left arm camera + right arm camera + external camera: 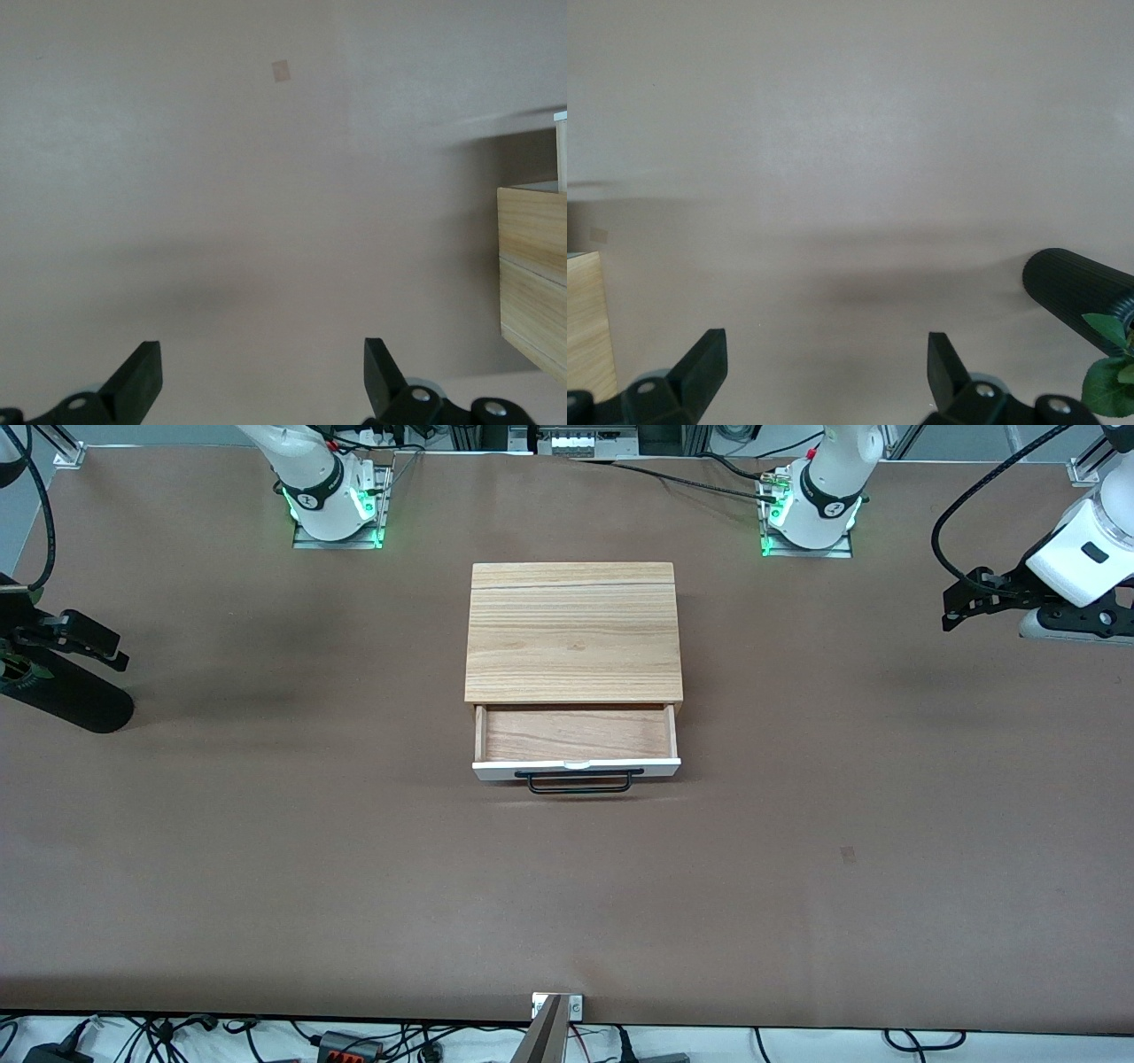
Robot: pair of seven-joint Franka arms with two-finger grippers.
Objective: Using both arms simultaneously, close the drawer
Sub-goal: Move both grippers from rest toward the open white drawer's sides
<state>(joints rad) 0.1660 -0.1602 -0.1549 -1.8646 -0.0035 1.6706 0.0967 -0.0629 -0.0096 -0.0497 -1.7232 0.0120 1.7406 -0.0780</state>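
Observation:
The light oak box (574,633) stands mid-table. Its drawer (576,735) is pulled out toward the front camera, with its white front panel (656,767) and black wire handle (580,783) showing; the tray is empty. My left gripper (952,613) hangs open and empty over bare table at the left arm's end, well apart from the box. My right gripper (117,657) hangs open and empty at the right arm's end. The left wrist view shows open fingers (142,376), the box side (532,274) and the drawer's white front (561,150). The right wrist view shows open fingers (704,367) and a box corner (585,328).
A black ribbed cylinder (75,700) with green leaves stands on the table beside my right gripper; it also shows in the right wrist view (1076,288). A small tape patch (848,855) marks the brown mat. The arm bases (332,500) stand along the table edge farthest from the front camera.

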